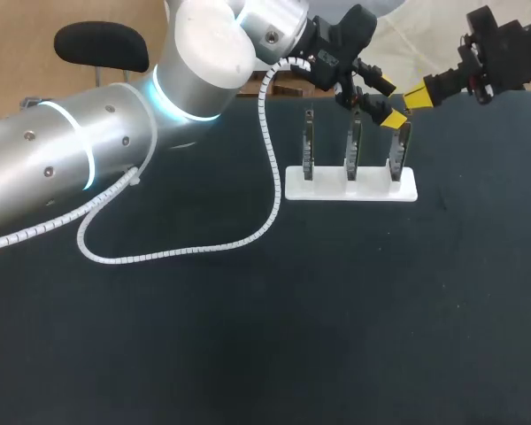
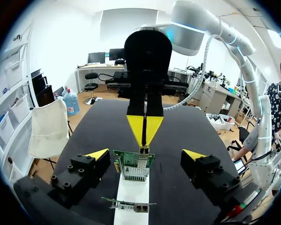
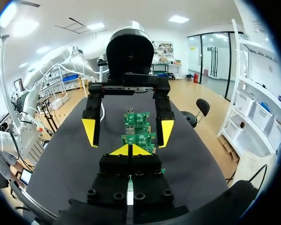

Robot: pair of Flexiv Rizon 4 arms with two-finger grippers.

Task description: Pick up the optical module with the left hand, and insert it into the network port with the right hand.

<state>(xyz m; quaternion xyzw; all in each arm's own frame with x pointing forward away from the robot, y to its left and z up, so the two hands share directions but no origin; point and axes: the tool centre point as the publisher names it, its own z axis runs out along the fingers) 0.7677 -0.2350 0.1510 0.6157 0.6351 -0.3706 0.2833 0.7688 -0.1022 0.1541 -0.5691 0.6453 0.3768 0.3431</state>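
At the counter's far side, the left end effector stands apart, straddling the end network card on the white stand. The right end effector has its tips together just above that card. The optical module cannot be made out.

robotics lab, bench setup. two jointed metal robot arms, the left arm and the right arm, reached over one dark-covered table. the left arm bore a glowing blue ring and a white spiral-wrapped cable. a white holder kept three bare circuit boards upright in a row.
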